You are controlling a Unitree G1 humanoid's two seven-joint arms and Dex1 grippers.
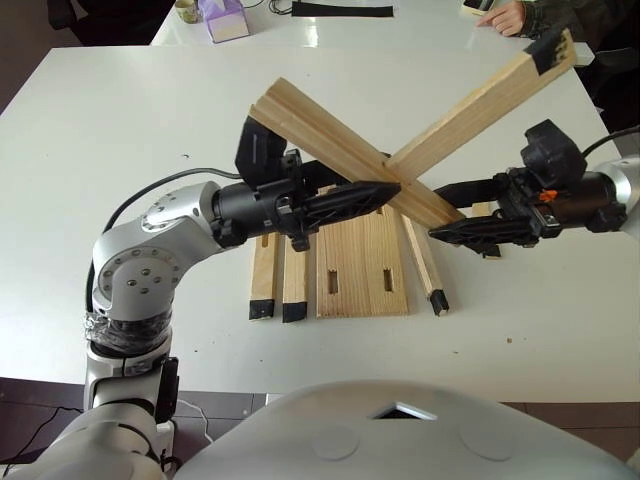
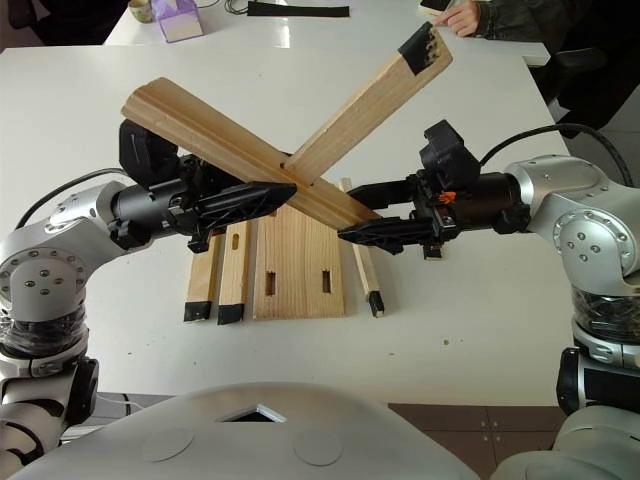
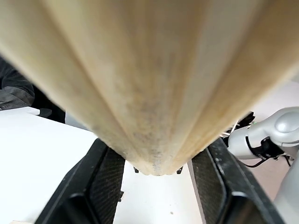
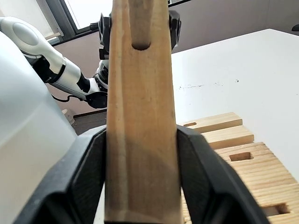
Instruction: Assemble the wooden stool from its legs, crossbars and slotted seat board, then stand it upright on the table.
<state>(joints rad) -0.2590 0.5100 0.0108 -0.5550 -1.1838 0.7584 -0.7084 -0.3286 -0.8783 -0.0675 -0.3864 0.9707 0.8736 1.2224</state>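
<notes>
White tabletop (image 1: 120, 150) is stretching across the scene, with a second white table (image 1: 420, 30) sitting behind it. Lying flat at its middle is the slotted seat board (image 1: 362, 265), pale planked wood showing 2 rectangular slots. 2 black-tipped legs (image 1: 265, 280) are lying side by side against the board's left edge, and a 3rd leg (image 1: 425, 262) is lying along its right edge.

Above the board, 2 wooden pieces are meeting in a T. The wooden bar (image 1: 320, 130) is slanting from high on the left down to the right. It is pale, square-edged and bare at its raised end, and the right wrist view is showing the other piece standing out from its face. The right gripper (image 1: 434, 211) is gripping the bar's lower end, its 2 jaws pressing flat against opposite faces, with the wood filling the gap between the pads (image 4: 88, 177). The left gripper (image 1: 385, 192) is clamping the same bar near mid-length, its jaws flanking it on both sides and its fingertips reaching right to the meeting point.

The black-capped leg (image 1: 480, 105) is rising from that meeting point toward the far right, its capped end highest. It is meeting the bar just beside the left gripper's fingertips. How the 2 pieces are joined I cannot tell.
</notes>
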